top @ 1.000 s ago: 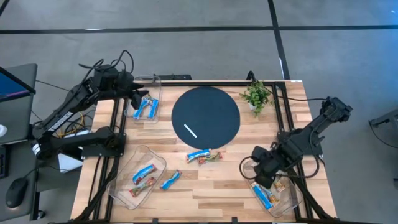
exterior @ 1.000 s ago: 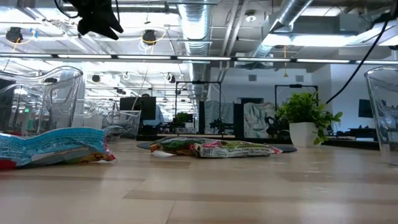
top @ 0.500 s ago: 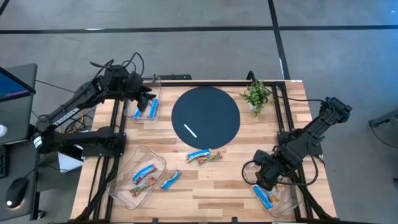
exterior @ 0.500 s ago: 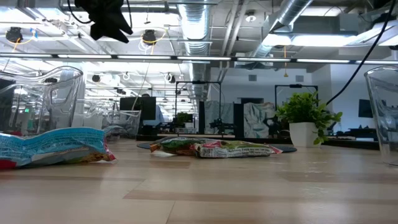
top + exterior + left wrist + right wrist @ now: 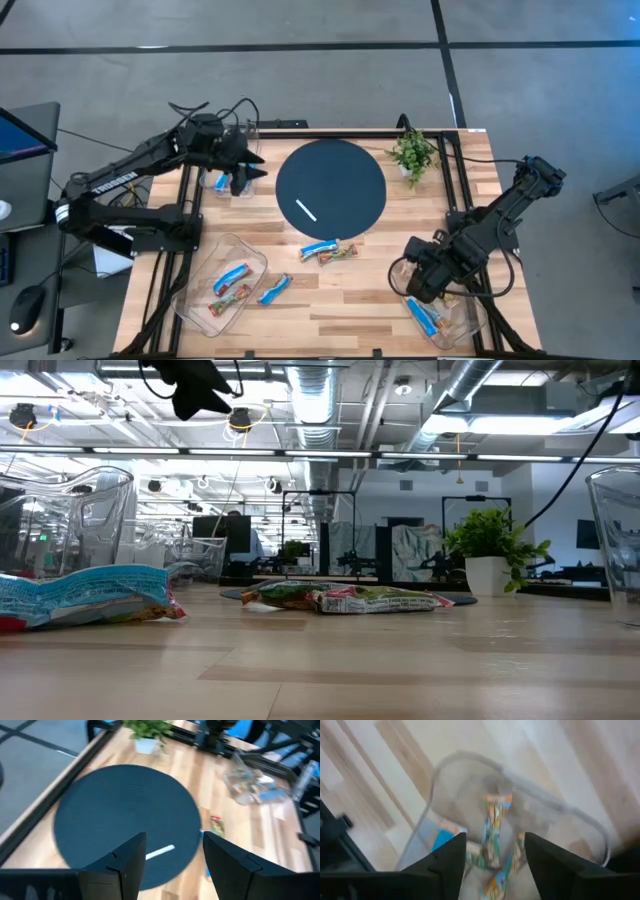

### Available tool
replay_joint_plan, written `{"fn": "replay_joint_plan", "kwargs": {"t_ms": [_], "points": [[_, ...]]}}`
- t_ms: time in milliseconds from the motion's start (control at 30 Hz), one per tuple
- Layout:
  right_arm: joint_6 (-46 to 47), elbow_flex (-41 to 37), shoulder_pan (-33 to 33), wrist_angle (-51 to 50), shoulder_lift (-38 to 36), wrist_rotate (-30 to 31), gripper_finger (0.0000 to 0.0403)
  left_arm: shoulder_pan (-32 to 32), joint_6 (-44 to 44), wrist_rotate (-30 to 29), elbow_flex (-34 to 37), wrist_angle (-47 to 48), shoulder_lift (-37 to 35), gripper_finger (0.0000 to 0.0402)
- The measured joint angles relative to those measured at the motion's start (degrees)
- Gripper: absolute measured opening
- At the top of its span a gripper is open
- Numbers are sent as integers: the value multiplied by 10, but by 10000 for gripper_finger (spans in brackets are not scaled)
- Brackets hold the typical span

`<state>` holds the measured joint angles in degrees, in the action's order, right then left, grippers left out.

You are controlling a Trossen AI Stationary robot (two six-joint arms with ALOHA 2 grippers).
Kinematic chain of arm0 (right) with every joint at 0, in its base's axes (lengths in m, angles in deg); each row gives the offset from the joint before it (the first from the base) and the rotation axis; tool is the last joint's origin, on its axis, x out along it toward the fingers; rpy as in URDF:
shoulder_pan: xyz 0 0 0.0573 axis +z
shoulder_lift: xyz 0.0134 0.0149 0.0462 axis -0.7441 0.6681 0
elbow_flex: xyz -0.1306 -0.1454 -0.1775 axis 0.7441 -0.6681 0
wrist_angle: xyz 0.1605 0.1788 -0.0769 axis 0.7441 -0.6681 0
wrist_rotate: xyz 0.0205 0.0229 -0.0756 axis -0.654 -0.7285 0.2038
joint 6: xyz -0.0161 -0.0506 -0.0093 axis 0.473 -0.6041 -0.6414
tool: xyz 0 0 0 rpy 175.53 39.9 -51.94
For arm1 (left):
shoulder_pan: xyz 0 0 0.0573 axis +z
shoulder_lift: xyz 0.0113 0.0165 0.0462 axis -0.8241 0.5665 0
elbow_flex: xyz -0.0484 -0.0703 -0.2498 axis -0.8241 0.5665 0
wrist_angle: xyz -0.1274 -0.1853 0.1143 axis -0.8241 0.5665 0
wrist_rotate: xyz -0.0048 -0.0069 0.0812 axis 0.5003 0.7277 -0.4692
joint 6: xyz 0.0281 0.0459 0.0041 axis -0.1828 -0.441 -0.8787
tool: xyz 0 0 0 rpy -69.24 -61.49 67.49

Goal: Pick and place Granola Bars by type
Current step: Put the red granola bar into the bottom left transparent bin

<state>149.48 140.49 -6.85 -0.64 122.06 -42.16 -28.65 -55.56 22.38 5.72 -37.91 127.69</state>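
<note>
A blue bar (image 5: 318, 249) and a multicoloured bar (image 5: 343, 253) lie flat on the wood in mid-table, near the mat's near edge. More granola bars lie in three clear trays: far left (image 5: 228, 172), near left (image 5: 222, 285), near right (image 5: 443, 318). One blue bar (image 5: 275, 289) lies just right of the near-left tray. My left gripper (image 5: 248, 170) hovers open and empty between the far-left tray and the mat. My right gripper (image 5: 495, 837) is open above the near-right tray. A multicoloured bar (image 5: 493, 832) shows in that tray beyond its fingers, beside a blue bar (image 5: 442, 840).
A dark round mat (image 5: 330, 185) with a thin white stick (image 5: 306, 210) on it fills the table's far middle. A small potted plant (image 5: 412, 152) stands at the far right. Bare wood lies along the near edge between the two near trays.
My left gripper has travelled from over the far-left tray toward the table's right, reaching the mat's left rim. The bars in mid-table have stayed where they were.
</note>
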Motion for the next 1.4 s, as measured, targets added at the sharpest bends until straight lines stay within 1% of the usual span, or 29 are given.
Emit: {"fn": "replay_joint_plan", "kwargs": {"t_ms": [100,233,367,433,467,633,833,1033,1200,1400], "points": [[-5,13,0,0,0,43,203,-31,5,7,0,3,7,190],[-15,29,0,3,0,130,205,-82,18,3,0,6,8,190],[-43,36,-12,30,-1,257,199,-139,46,-57,0,-16,16,190],[-68,36,-25,55,-1,304,195,-166,60,-80,0,-25,25,190],[-83,36,-33,66,-1,317,193,-181,66,-86,0,-38,32,190],[-165,36,-76,102,-1,320,186,-243,103,-93,0,-64,87,190],[-239,36,-119,105,-10,320,186,-298,145,-94,-2,-53,167,190],[-296,36,-159,101,-43,322,189,-338,161,-116,-41,-55,252,190],[-340,36,-192,102,-73,341,186,-347,119,-154,-83,-79,334,190],[-377,36,-220,103,-109,345,186,-341,65,-158,-140,-146,450,190]]}}
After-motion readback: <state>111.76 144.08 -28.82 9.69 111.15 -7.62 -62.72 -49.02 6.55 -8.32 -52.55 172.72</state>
